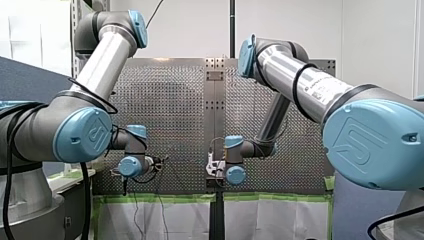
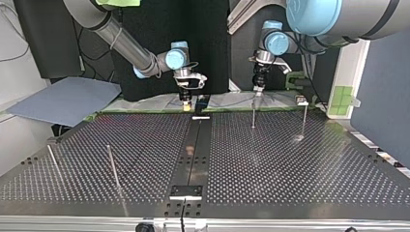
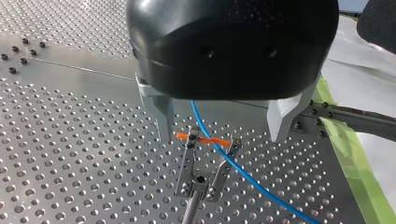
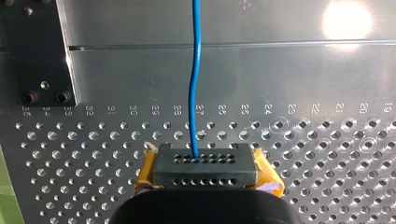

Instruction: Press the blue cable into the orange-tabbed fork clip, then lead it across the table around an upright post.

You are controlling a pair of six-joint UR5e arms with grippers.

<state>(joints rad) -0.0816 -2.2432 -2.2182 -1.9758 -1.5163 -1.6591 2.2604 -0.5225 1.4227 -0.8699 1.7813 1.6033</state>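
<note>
The fork clip (image 3: pixel 205 163) stands on a thin stem, with an orange tab (image 3: pixel 203 138) across its prongs. The blue cable (image 3: pixel 243 175) comes from under my left gripper (image 3: pixel 219 128), crosses the tab between the prongs and runs on over the table. That gripper is open, its metal fingers (image 3: pixel 161 116) on either side of the clip and touching nothing. In the right wrist view my right gripper (image 4: pixel 203 170), with yellow pads (image 4: pixel 147 172), is shut on the blue cable (image 4: pixel 195 93), which leads straight ahead. In the top view my left gripper (image 2: pixel 259 89) hangs over the clip's stem (image 2: pixel 253 116).
Thin upright posts stand on the perforated table: one at the top view's right (image 2: pixel 304 118), two at its left (image 2: pixel 113 166) (image 2: pixel 53 162). A dark centre strip (image 2: pixel 193 150) divides the table. Green tape (image 3: pixel 345 154) lines the edge beside the clip.
</note>
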